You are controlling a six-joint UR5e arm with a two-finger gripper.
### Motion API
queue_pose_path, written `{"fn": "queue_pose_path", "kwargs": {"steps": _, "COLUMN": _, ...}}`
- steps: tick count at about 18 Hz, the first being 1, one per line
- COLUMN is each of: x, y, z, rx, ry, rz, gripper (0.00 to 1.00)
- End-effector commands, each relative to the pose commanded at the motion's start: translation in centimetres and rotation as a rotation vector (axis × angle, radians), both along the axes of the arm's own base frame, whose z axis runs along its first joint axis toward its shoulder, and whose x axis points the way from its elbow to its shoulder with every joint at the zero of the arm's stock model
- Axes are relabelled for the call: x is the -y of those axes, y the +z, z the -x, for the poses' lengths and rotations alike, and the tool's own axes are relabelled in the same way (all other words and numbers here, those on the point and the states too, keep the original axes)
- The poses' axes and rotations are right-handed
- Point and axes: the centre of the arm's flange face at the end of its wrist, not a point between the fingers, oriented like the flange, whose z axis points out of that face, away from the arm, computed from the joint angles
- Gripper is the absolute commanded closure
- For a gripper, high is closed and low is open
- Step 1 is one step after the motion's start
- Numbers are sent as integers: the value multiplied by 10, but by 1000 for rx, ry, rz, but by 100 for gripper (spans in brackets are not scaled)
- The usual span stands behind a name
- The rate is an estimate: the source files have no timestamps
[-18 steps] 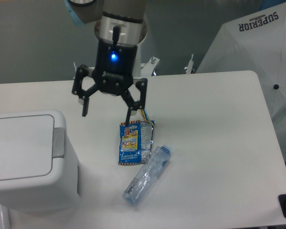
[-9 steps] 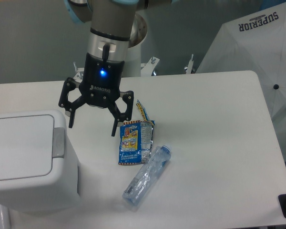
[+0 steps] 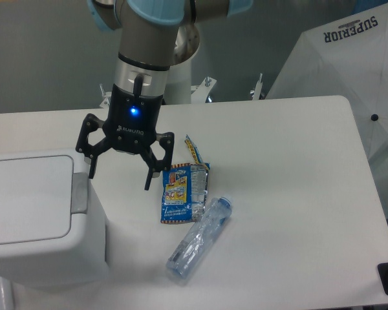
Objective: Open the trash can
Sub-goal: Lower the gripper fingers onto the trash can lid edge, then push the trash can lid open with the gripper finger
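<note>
While lid lies flat and shut, trash can (image 3: 42,216) sits at worktop's (image 3: 291,168) near-left corner, grey tab (image 3: 80,194) on lid's right edge. Claw (image 3: 119,174) hangs just right of tab, fingers spread wide, holding nothing. Step in hand: approach. Next move likely needs fingertip under or against tab, then lift.

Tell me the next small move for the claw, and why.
Probably shift a little further toward the large boxy white plastic trash can and lower onto the grey tab at its flat lid's edge. The lid lies closed, and the open claw hangs just beside and above that tab, not touching it.
</note>
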Motion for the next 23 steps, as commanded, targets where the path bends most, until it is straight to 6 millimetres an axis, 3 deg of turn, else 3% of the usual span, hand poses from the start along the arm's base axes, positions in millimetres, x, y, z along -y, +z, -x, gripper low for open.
{"fn": "queue_pose_path", "kwargs": {"steps": 12, "x": -14, "y": -17, "z": -9, "rx": 25, "ry": -14, "rz": 18, "gripper": 0}}
{"fn": "queue_pose_path", "kwargs": {"steps": 23, "x": -16, "y": -20, "z": -9, "rx": 27, "ry": -16, "rz": 22, "gripper": 0}}
